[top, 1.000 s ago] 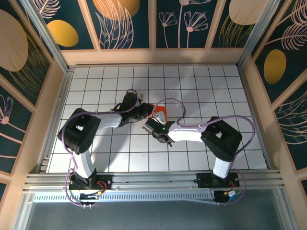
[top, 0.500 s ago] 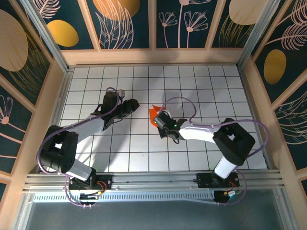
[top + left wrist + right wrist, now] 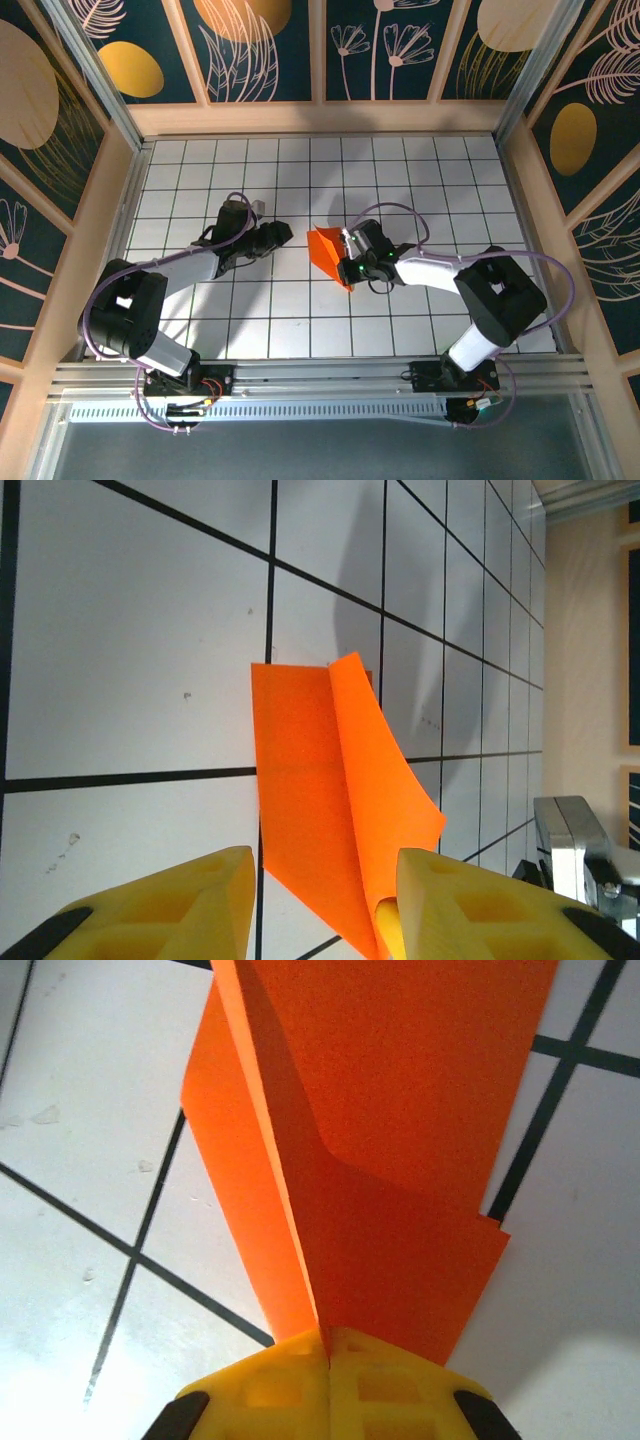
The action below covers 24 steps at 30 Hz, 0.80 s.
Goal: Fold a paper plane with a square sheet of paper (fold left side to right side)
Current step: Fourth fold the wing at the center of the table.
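Your right gripper point(image 3: 328, 1348) is pinched tight on an edge of the folded orange square sheet of paper point(image 3: 326, 247), mid-table point(image 3: 420, 170), one flap curling up. Your left gripper point(image 3: 283, 237) hangs just beside it, jaws parted, grasping nothing.

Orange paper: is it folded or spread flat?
Folded: the orange paper shows overlapping layers and a raised flap, pinched by the right hand.
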### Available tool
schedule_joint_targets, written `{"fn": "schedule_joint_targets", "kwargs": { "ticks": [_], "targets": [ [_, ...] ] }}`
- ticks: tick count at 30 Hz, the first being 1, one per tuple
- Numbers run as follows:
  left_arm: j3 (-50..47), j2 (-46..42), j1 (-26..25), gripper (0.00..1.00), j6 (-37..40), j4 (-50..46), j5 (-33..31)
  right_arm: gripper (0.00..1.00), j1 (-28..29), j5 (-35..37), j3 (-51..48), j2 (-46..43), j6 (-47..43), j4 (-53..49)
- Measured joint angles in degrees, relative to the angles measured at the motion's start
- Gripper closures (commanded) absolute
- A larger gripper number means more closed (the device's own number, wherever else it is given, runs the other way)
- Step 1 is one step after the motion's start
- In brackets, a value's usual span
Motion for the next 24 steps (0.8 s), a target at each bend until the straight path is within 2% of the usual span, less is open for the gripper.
{"fn": "schedule_joint_targets", "kwargs": {
  "ticks": [9, 24],
  "targets": [
    [0.0, 1.8, -3.3, 0.58, 0.0, 0.2, 0.9, 1.00, -2.5, -7.7, -0.8, 1.8, -0.6, 3.1],
    [3.2, 9.4, -9.2, 0.57, -2.3, 2.9, 1.0, 1.00, -4.0, -13.2, -2.0, 3.5, -0.2, 6.1]
  ]
}}
